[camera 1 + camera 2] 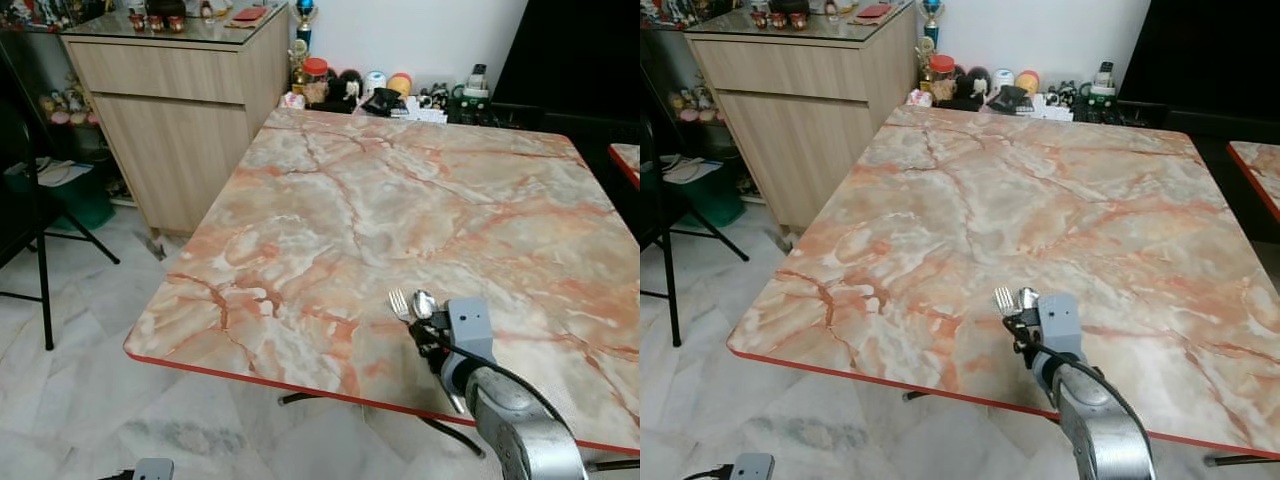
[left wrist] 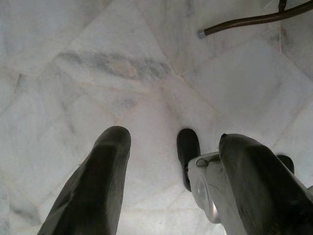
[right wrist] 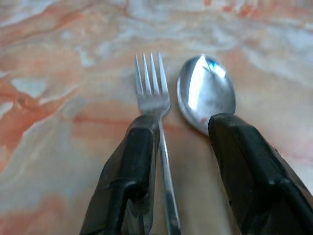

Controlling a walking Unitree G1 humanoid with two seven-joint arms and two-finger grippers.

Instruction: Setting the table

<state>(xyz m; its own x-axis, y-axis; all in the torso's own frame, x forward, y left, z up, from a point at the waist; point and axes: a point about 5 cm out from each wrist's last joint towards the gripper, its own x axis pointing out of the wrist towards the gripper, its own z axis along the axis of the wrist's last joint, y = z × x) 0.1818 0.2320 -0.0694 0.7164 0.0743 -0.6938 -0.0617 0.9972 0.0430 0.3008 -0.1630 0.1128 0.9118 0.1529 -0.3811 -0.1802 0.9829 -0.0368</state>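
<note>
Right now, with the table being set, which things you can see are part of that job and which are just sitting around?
Part of the job:
fork
spoon
marble-look table
right gripper, over the cutlery

Just lying about:
wooden cabinet
jars and knick-knacks beyond the table's far edge
black folding stand

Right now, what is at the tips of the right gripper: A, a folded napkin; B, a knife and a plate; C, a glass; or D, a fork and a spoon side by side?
D: the right wrist view shows a fork and a spoon lying side by side on the marble table, with the right gripper open over their handles.
</note>
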